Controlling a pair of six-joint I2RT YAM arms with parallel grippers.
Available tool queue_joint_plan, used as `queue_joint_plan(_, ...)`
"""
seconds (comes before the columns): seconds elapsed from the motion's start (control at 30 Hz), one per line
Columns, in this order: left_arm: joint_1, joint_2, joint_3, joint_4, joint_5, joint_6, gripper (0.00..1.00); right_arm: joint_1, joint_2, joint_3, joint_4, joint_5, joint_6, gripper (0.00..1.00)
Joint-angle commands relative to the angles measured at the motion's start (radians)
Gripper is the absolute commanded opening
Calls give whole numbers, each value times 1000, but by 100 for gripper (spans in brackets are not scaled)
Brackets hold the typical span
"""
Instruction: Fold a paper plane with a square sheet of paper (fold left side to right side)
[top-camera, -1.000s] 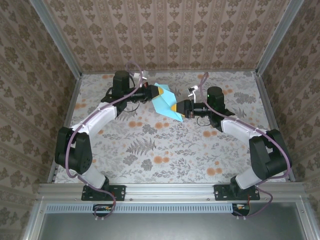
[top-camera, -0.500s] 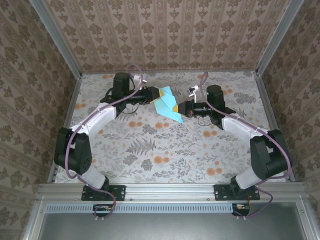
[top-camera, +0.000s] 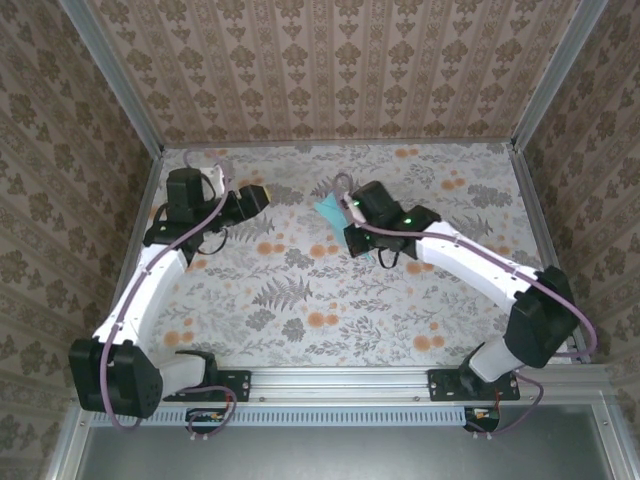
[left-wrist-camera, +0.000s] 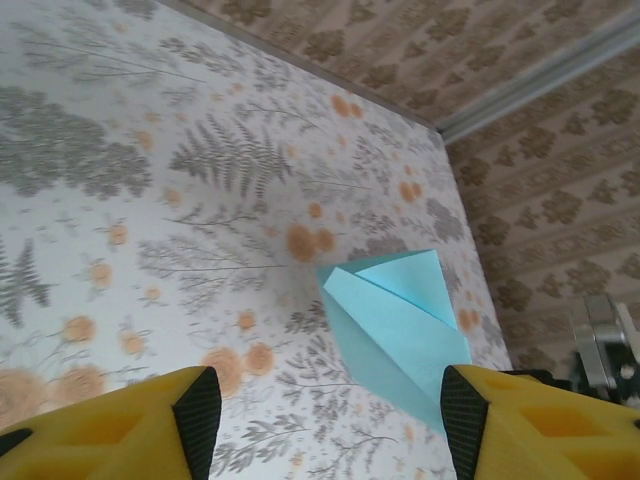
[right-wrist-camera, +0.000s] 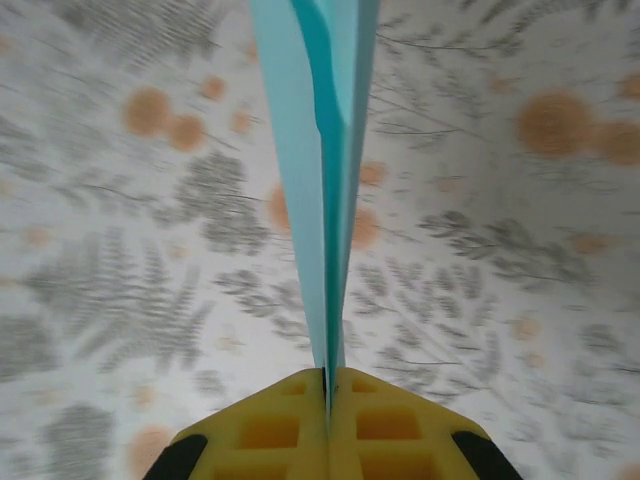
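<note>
The right pincer (right-wrist-camera: 327, 385) is clamped on the folded paper (right-wrist-camera: 295, 150), which sticks straight out ahead of it. The left pincer (left-wrist-camera: 330, 410) gapes wide and empty, with the paper ahead of it.

from high behind the near edge we look down on the whole tabletop (top-camera: 300, 300). our left wrist view faces right, low over it. our right wrist view sits closest, sighting along the folded paper (right-wrist-camera: 310, 150). all three share that paper.
</note>
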Motion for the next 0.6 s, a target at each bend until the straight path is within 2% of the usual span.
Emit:
queue_joint_plan(0.0, 25, -38, -22, -43, -67, 30, 63, 74, 112, 81, -206, 464, -104, 6)
queue_joint_plan(0.13, 40, -48, -23, -56, -63, 35, 63, 154, 254, 159, -265, 637, -134, 7)
queue_joint_plan(0.3, 45, -41, -23, -58, -55, 35, 64, 224, 440, 251, -350, 796, -139, 8)
queue_joint_plan(0.43, 47, -37, -26, -57, -47, 35, 64, 263, 560, 302, -401, 813, -135, 9)
queue_joint_plan(0.57, 47, -37, -33, -59, -44, 35, 64, 289, 615, 330, -429, 736, -127, 11)
